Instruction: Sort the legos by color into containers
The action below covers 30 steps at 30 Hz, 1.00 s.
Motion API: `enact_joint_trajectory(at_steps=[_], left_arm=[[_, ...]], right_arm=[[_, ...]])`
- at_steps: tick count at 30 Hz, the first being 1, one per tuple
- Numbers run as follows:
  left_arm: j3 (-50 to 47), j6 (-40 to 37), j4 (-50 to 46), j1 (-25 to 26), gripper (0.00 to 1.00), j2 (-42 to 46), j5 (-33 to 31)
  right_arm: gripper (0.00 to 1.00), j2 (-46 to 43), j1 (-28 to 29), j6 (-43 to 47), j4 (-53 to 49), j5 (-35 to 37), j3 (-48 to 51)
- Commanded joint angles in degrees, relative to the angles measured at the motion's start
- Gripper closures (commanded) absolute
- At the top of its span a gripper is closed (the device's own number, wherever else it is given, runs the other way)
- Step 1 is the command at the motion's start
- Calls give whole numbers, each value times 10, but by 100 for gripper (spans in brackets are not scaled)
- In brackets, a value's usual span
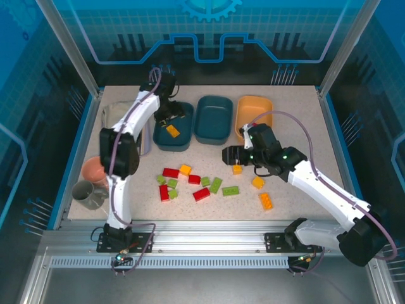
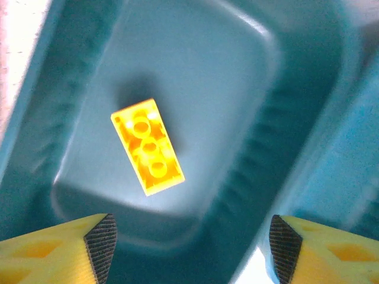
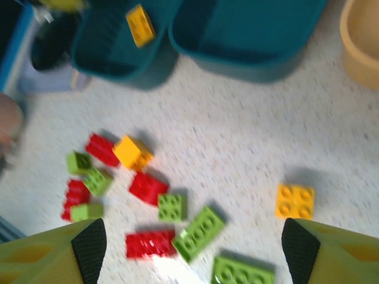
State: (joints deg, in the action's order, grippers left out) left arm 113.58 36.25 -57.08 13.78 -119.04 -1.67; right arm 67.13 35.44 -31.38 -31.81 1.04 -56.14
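Far left, the left gripper (image 2: 189,245) hangs jaws apart over a teal tub (image 1: 184,140) holding one orange-yellow brick (image 1: 172,131); nearer, loose legos (image 1: 201,194) lie scattered mid-table; right gripper (image 3: 189,248), spread wide and empty, hovers near a yellow square brick (image 3: 294,201).

I view whole desk (image 1: 329,145) from above; left wrist close over teal tub (image 2: 237,77); right wrist, farther, shares it.

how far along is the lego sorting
Done: one yellow brick lies in the left teal tub. In hand: nothing; left gripper and right gripper are open. Left: the red, green and yellow bricks on the table.
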Motion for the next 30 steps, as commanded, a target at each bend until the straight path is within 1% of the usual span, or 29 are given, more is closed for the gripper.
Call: enact_joint_trajectory(at_steps=[1,5,7,9,13,16,20,23,27,30], left_arm=[[-109,27,51,28,26,139,45],[-324,56,135,74,23,291,74],[-417,71,160,100,23,357,82],[-499,88,170,129,22,422,85],[-609,117,169,168,23,532,87],[-650,125,151,173,23,595,82],[-654,116,123,173,22,646,70],[-655,118,113,173,21,664,64],[-659,129,116,173,21,672,65],[-657,132,121,173,21,675,66]], right_arm=[[20,11,43,21,-142,59,8],[17,46,108,5,-158,82,29],[18,71,123,10,-157,77,30],[20,94,140,53,-147,76,29],[22,162,157,177,-151,87,14],[21,211,162,220,-155,104,-12],[18,275,164,242,-179,125,-55],[16,311,165,250,-193,156,-70],[15,345,164,274,-187,177,-76],[15,362,157,288,-184,166,-83]])
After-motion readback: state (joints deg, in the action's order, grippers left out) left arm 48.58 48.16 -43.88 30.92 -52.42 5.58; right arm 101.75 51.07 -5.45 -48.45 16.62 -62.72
